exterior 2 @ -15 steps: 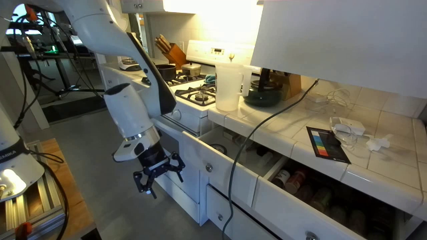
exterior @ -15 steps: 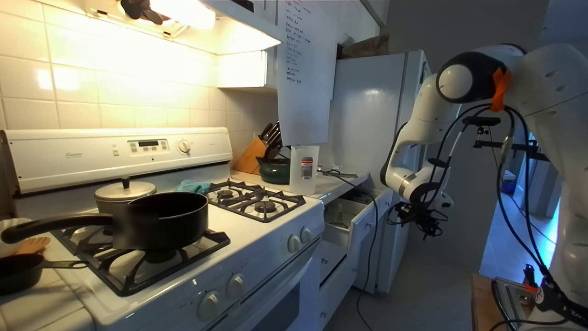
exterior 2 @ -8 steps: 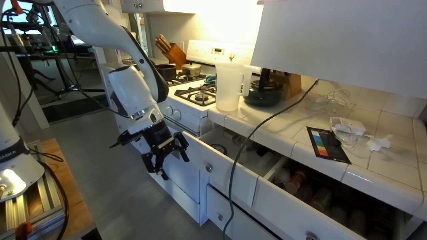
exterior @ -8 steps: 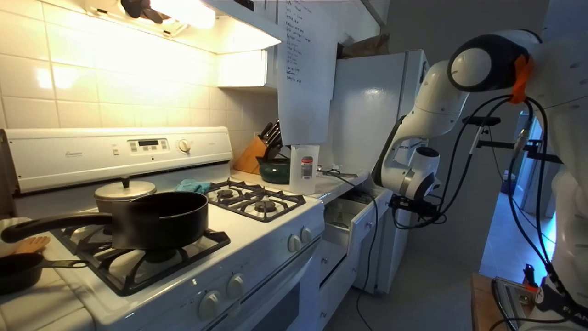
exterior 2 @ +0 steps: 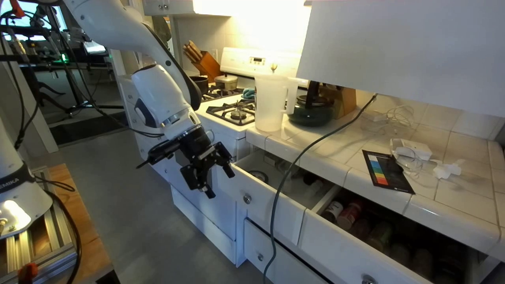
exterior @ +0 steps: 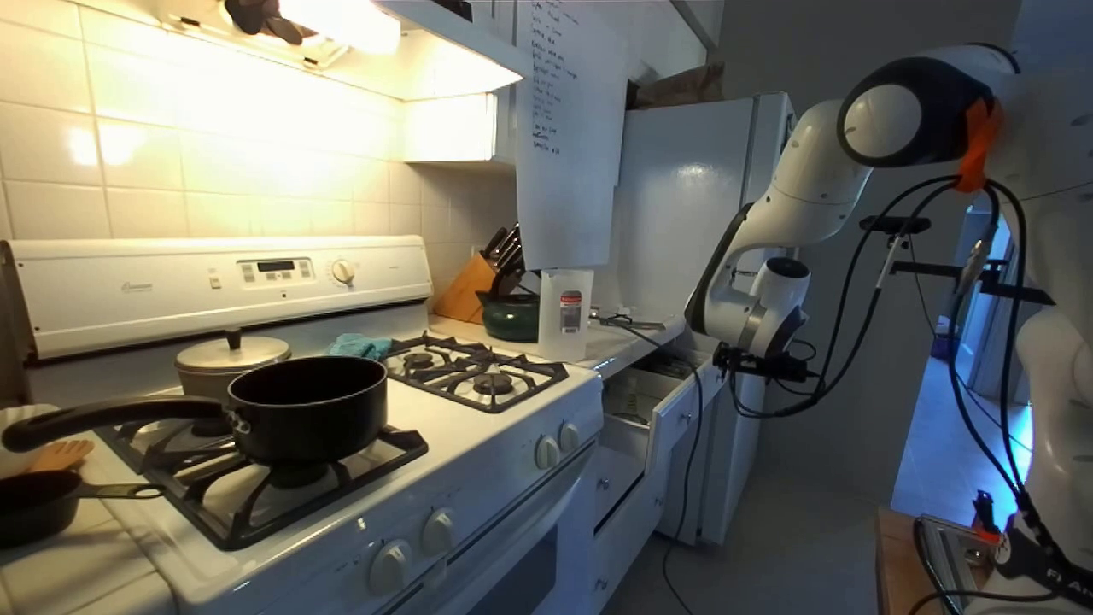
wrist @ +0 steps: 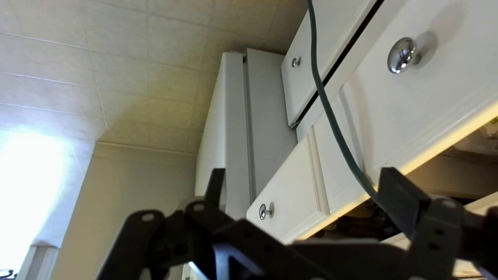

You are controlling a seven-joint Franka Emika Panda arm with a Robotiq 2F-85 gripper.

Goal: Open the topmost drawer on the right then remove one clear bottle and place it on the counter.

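Note:
Two white top drawers stand side by side, both pulled out. The right-hand one (exterior 2: 341,246) holds several bottles (exterior 2: 349,215) in shadow; I cannot tell which is clear. Its front also shows in the wrist view (wrist: 291,198). The drawer nearer the stove (exterior 2: 272,205) holds a round dark item and small things. The tiled counter (exterior 2: 469,197) lies above both drawers. My gripper (exterior 2: 219,184) is open and empty, in front of the stove-side drawer's corner. In the wrist view its fingers (wrist: 303,175) are apart, with nothing held between them.
A dark green cable (exterior 2: 290,169) hangs from above across the drawer fronts. A translucent pitcher (exterior 2: 271,103) and a green pot (exterior 2: 311,114) stand on the counter. A colour card (exterior 2: 386,171) and white device (exterior 2: 412,149) lie there too. The stove (exterior: 504,427) adjoins.
My gripper has moved up and toward the stove-side drawer, and the wrist has turned. It has stayed open. The drawers and counter items have not moved.

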